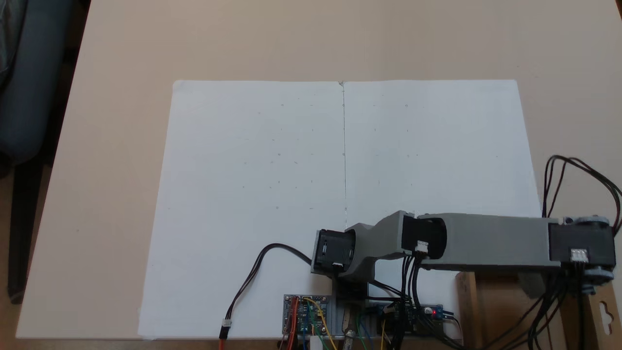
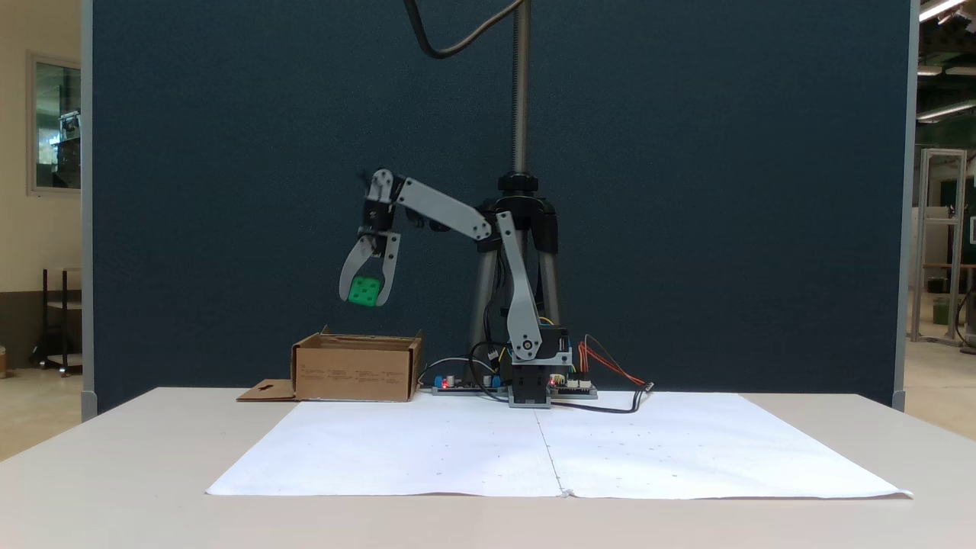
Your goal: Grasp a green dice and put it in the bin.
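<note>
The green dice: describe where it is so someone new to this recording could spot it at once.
In the fixed view facing the dark blue partition, find the grey arm rising beside the tripod. Follow it to the gripper, which hangs above the brown cardboard bin. The green dice sits clamped between the jaws, off the table: a small cube with round pips, the only bright green thing there.

I'm looking at a lab or maker-space setup, not a home. A dark blue fabric partition panel stands behind my beige table, with a camera tripod at the far edge. Past the partition on the right I see ceiling strip lights and a metal frame rack in an open hall. Bare circuit boards with loose jumper wires sit by the arm base, and white paper sheets with pencil dots cover the table.
</note>
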You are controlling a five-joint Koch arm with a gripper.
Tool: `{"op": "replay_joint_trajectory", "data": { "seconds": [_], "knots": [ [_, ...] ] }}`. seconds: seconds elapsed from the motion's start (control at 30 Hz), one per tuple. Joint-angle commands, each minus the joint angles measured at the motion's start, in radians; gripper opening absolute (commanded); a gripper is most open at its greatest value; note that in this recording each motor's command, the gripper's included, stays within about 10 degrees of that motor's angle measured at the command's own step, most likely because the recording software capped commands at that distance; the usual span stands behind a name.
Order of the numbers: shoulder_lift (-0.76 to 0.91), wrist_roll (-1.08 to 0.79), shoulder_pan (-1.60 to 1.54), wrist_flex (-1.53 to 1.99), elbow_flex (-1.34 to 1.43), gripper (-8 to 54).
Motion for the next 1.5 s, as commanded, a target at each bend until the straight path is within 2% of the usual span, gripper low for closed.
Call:
{"op": "replay_joint_trajectory", "data": {
  "seconds": [0.0, 0.27, 0.3, 0.33, 0.37, 0.47, 0.5, 0.7, 0.87, 1.07, 1.47],
  "knots": [
    [0.009, -0.144, 0.058, 0.084, -0.049, 12.2],
    [-0.046, -0.156, 0.115, 0.075, -0.049, 12.2],
    [-0.048, -0.155, 0.115, 0.069, -0.049, 20.7],
    [-0.066, -0.155, 0.114, 0.072, -0.048, 32.3],
    [-0.080, -0.153, 0.114, 0.074, -0.035, 33.0],
    [-0.100, -0.150, 0.103, 0.072, 0.009, 44.3],
    [-0.100, -0.140, 0.097, 0.066, 0.009, 46.1],
    [-0.074, 0.109, -0.008, -0.058, 0.002, 43.9],
    [0.149, 0.328, -0.380, -0.106, -0.002, 43.7],
    [0.235, 0.357, -0.799, -0.130, 0.002, 44.1],
    [0.339, 0.368, -1.408, -0.181, 0.021, 44.6]
  ]
}}
